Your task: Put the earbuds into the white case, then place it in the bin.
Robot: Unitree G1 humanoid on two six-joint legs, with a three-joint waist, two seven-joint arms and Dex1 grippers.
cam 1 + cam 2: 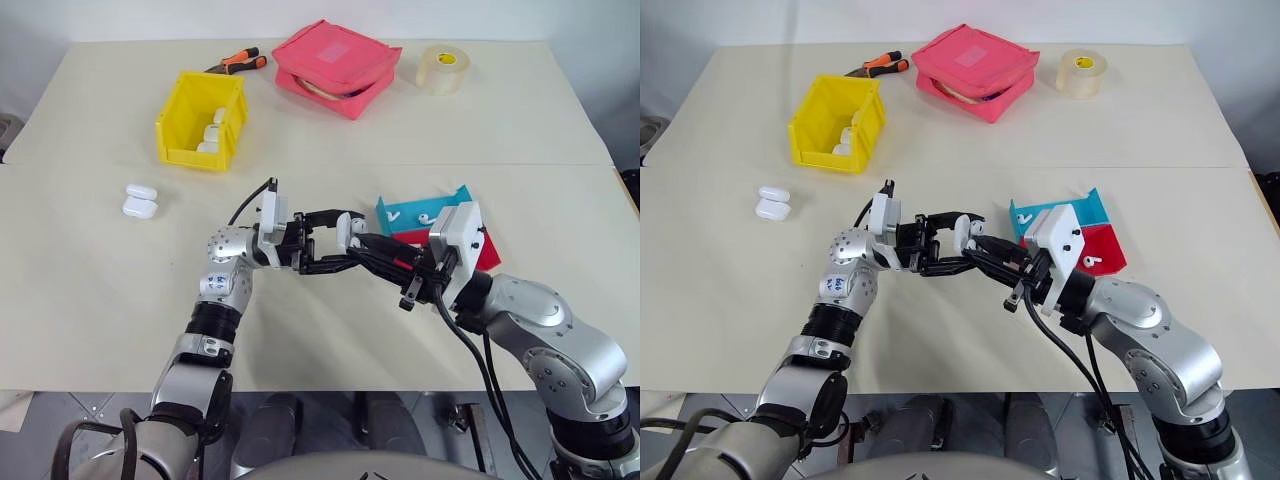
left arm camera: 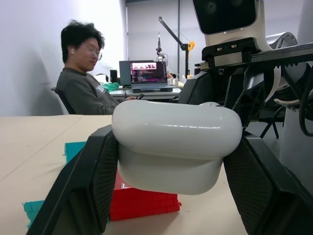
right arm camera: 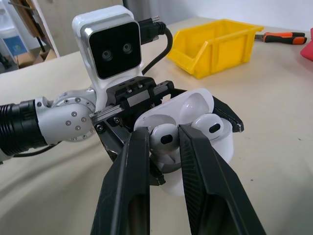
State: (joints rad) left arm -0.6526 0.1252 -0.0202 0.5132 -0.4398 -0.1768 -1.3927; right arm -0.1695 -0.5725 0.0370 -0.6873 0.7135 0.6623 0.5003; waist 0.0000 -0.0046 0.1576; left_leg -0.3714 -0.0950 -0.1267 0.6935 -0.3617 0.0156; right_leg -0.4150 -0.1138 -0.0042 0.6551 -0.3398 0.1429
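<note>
Left gripper [image 1: 322,243] clamps open white case [image 3: 195,142] in air above table's near middle; right gripper [image 3: 164,142] pinches earbud [image 3: 164,137] at its socket: press sideways to the left, keep case steady, release once seated

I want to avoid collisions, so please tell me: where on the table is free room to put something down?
Free: the near table in front of the two loose white cases, and the strip between the yellow bin and the teal tray. Crowded: the far edge, with the pliers, pink pouch and tape roll.
</note>
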